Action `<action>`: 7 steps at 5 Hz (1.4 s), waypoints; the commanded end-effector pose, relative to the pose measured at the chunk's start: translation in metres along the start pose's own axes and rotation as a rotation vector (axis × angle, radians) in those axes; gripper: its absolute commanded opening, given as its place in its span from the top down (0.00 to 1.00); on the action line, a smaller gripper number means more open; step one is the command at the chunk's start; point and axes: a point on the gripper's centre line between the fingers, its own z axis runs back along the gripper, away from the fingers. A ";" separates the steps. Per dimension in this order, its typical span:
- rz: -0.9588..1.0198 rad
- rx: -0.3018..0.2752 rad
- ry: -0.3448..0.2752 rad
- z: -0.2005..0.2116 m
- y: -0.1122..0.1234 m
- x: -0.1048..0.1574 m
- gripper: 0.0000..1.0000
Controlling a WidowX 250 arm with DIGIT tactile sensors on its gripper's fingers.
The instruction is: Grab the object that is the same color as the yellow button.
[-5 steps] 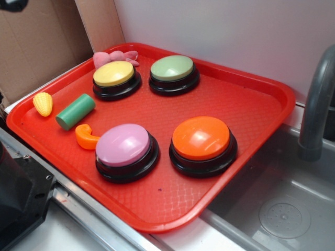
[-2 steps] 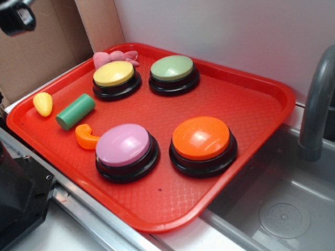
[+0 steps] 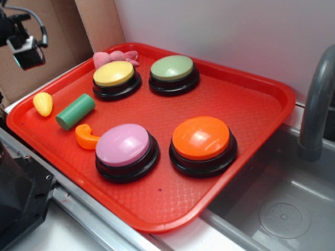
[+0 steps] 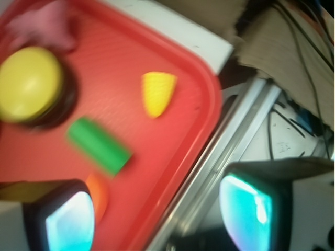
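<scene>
Corn cob (image 3: 43, 103) lies loose on the red tray (image 3: 246, 91), at its far-left corner close to the rim, nothing touching it. Green cylinder (image 3: 75, 111) just beside it, apart; orange hook toy (image 3: 86, 137) next along, near the pink button (image 3: 123, 145). Yellow button (image 3: 114, 73) sits toward the back of the tray, pink plush (image 3: 112, 56) behind it, green button (image 3: 172, 68) beside it, orange button (image 3: 201, 138) up front. Gripper (image 3: 25, 49) hangs in the air at the top-left, above and clear of the corn. Wrist view, blurry: corn (image 4: 157, 92) ahead of the fingers (image 4: 70, 219), which stand wide apart and hold nothing. Sink (image 3: 285, 209) and faucet (image 3: 316, 104) off the tray's right.
</scene>
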 end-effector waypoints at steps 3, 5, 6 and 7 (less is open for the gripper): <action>0.169 -0.011 -0.049 -0.064 0.001 0.043 0.00; 0.124 0.061 -0.046 -0.098 -0.004 0.042 0.00; 0.143 0.062 -0.043 -0.102 -0.001 0.045 0.00; 0.138 0.071 -0.054 -0.102 -0.001 0.045 0.73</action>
